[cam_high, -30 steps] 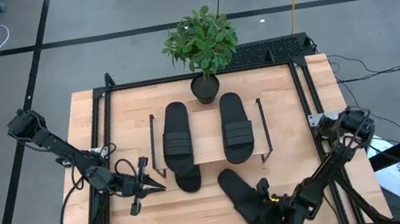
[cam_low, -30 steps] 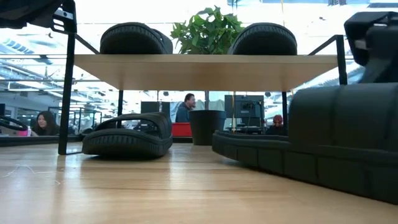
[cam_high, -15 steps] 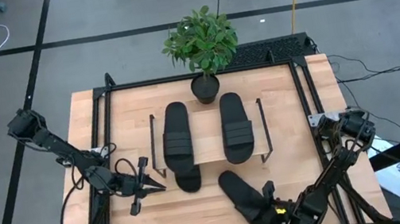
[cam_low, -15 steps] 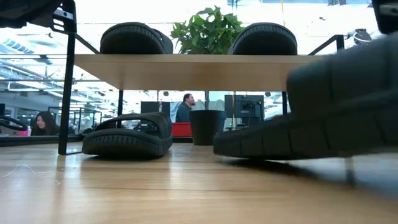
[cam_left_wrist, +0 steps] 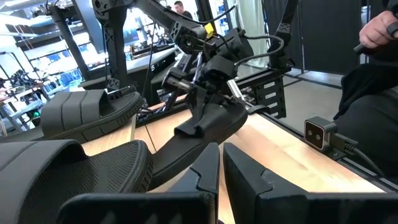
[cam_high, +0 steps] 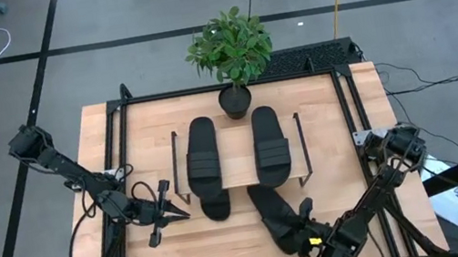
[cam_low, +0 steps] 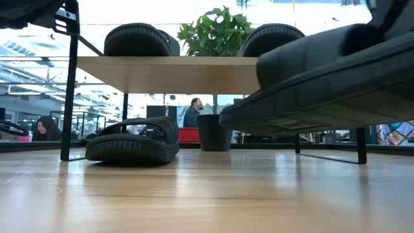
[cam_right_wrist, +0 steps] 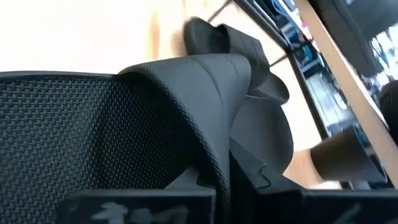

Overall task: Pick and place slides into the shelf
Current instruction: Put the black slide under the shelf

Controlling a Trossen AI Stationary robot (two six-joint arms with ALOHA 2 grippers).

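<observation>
Two black slides (cam_high: 202,156) (cam_high: 269,145) lie side by side on the shelf's wooden top board (cam_high: 236,160). Another slide (cam_low: 132,139) rests sole-down on the table under the shelf, at its left side. My right gripper (cam_high: 305,230) is shut on a further slide (cam_high: 275,218), held in the air just in front of the shelf's right half. In the low view this slide (cam_low: 323,74) hangs tilted, clear of the table. My left gripper (cam_high: 180,215) waits shut well above the table, left of the shelf's near corner. My right gripper pinches the slide's strap between its two fingers, near the slide's near end. The fingers come from the table's near right side, slanting down. The slide is lifted clear and tilted, its far end lower and pointing toward the shelf.
A potted plant (cam_high: 231,54) stands behind the shelf at the table's far edge. Black frame rails (cam_high: 352,118) run along the table's sides. A person's hand (cam_left_wrist: 379,31) shows beyond the table's near right corner. Bare tabletop (cam_high: 221,250) lies near the front edge.
My right gripper has taken hold of the slide near the front edge and gone up with it. The slide lay flat on the table; first its near end rose while the far end stayed down, and now it hangs clear and tilted, a little closer to the shelf.
</observation>
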